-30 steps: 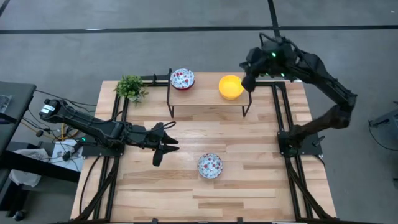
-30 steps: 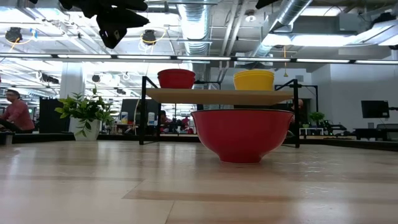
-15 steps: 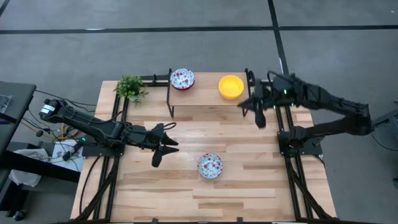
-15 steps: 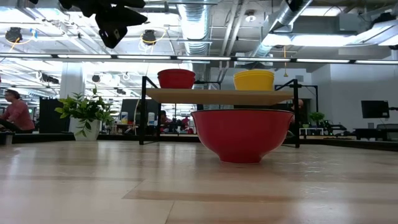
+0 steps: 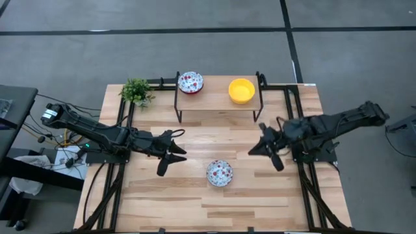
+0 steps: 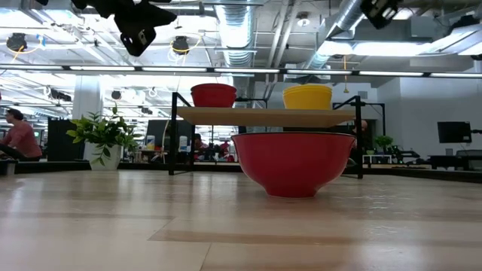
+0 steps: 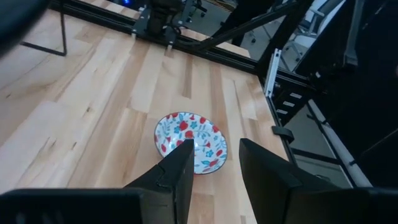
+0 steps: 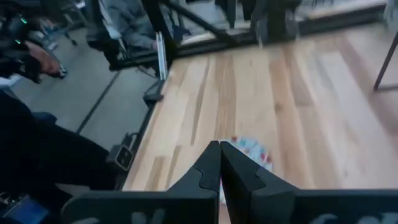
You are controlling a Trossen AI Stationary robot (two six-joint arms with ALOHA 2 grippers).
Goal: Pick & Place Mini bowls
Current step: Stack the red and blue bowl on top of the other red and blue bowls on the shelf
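Note:
One white floral mini bowl (image 5: 220, 173) sits upright on the table; from table height its outside shows red (image 6: 294, 162). Another floral bowl (image 5: 190, 82) and a yellow bowl (image 5: 241, 90) stand on a raised shelf (image 5: 218, 103). My left gripper (image 5: 171, 159) hovers open to the left of the table bowl, which shows past its fingers in the left wrist view (image 7: 191, 142). My right gripper (image 5: 257, 151) hovers shut to the bowl's right and slightly toward the far edge, empty. The right wrist view shows the bowl (image 8: 254, 149) partly hidden behind the gripper (image 8: 219, 167).
A small potted plant (image 5: 136, 91) stands at the far left corner. The shelf's black legs (image 5: 178, 110) stand on the far half of the table. Black frame rails (image 5: 300, 169) run along both sides. Bare wood lies near the front edge (image 5: 214, 208). A person (image 6: 19, 135) sits in the room beyond.
My right arm has swung away from the yellow bowl on the shelf, moving toward the near edge and down. It now hovers over the table to the right of the floral bowl. The yellow bowl has stayed on the shelf.

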